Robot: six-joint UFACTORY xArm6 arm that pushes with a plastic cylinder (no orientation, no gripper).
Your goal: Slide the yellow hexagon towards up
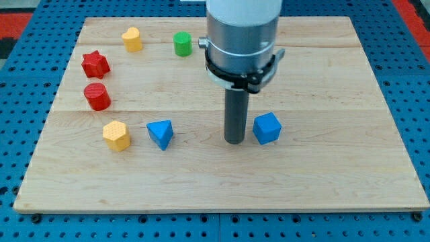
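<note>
So there's no gripper on this arm to open or close, just a dark rod, and its tip (234,141) sits on the bench (322,181) just beside the blue cube (267,128), on that cube's left. Working outward, a blue triangle block (160,133) is further toward the view's left, and the yellow hexagon (116,136) is beyond that, near the bench's lower left. Tip and hexagon are well apart, so I'd say the push hasn't started; it has to get under the hexagon first. The hexagon is squat with no real long axis. Above it sit a red cylinder (97,97), red star (95,64), another yellow block (132,39) and a green cylinder (182,44), so the red cylinder's in the way
</note>
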